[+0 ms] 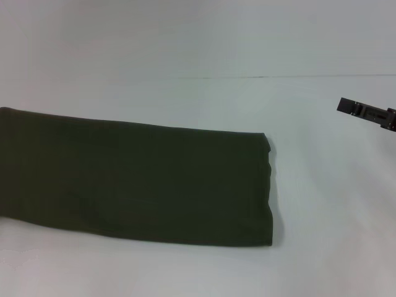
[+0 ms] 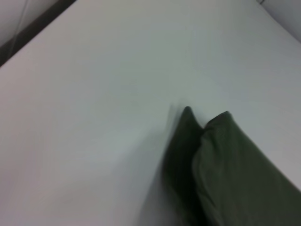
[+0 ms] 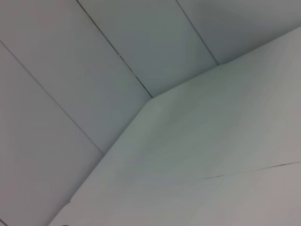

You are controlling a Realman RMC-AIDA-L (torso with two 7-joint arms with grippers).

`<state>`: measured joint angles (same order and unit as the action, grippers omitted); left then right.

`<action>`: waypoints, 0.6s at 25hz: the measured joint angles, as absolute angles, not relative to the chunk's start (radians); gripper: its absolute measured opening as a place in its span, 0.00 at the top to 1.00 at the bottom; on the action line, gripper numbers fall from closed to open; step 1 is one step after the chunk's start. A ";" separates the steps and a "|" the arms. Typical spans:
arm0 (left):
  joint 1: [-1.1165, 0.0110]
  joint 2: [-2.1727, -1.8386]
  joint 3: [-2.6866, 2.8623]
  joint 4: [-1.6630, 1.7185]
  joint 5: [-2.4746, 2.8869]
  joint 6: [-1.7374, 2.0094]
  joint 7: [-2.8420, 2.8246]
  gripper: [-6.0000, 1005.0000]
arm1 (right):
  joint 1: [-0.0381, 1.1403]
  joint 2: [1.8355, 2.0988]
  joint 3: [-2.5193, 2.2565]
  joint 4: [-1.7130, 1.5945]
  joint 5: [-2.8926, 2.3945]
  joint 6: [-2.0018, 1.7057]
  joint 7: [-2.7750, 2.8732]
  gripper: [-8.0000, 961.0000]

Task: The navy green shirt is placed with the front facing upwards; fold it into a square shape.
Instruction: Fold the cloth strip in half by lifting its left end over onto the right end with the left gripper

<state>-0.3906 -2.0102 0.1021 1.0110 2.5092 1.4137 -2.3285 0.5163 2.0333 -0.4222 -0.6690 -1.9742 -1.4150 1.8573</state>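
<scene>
The navy green shirt (image 1: 136,179) lies mostly flat on the white table (image 1: 204,99) as a long folded band with plain green cloth up. It runs from the head view's left edge to a folded end just right of centre. The left wrist view shows one end of the shirt (image 2: 225,165), with two layered corners raised off the table. My right gripper (image 1: 366,114) hangs over bare table at the far right, well apart from the shirt's end. My left gripper does not show in any view.
White tabletop (image 1: 334,247) surrounds the shirt in front, behind and to the right. The table's far edge meets a pale wall (image 1: 198,37). The right wrist view shows only wall panels (image 3: 94,94) and table surface (image 3: 225,141).
</scene>
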 joint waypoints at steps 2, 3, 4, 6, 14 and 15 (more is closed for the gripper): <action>-0.392 -2.007 0.095 1.015 2.491 1.440 -2.327 1.00 | 0.519 2.034 -0.421 -0.664 -1.974 -1.414 1.851 0.05; -0.393 -2.006 0.094 1.016 2.470 1.465 -2.323 1.00 | 0.521 2.034 -0.419 -0.660 -1.974 -1.412 1.845 0.05; -0.396 -2.006 0.094 1.016 2.438 1.495 -2.316 1.00 | 0.521 2.034 -0.418 -0.658 -1.974 -1.411 1.841 0.05; -0.411 -2.008 0.104 1.012 2.340 1.571 -2.297 1.00 | 0.520 2.033 -0.417 -0.653 -1.974 -1.411 1.832 0.05; -0.569 -2.106 0.359 0.949 1.982 1.676 -2.267 1.00 | 0.505 2.019 -0.415 -0.650 -1.974 -1.421 1.809 0.05; -0.600 -2.130 0.400 0.940 1.960 1.659 -2.259 1.00 | 0.503 2.016 -0.416 -0.651 -1.974 -1.424 1.807 0.05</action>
<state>-0.6003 -2.1296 0.3999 0.9395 1.9596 1.6587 -2.2588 0.5031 2.0157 -0.4161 -0.6512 -1.9742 -1.4241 1.8070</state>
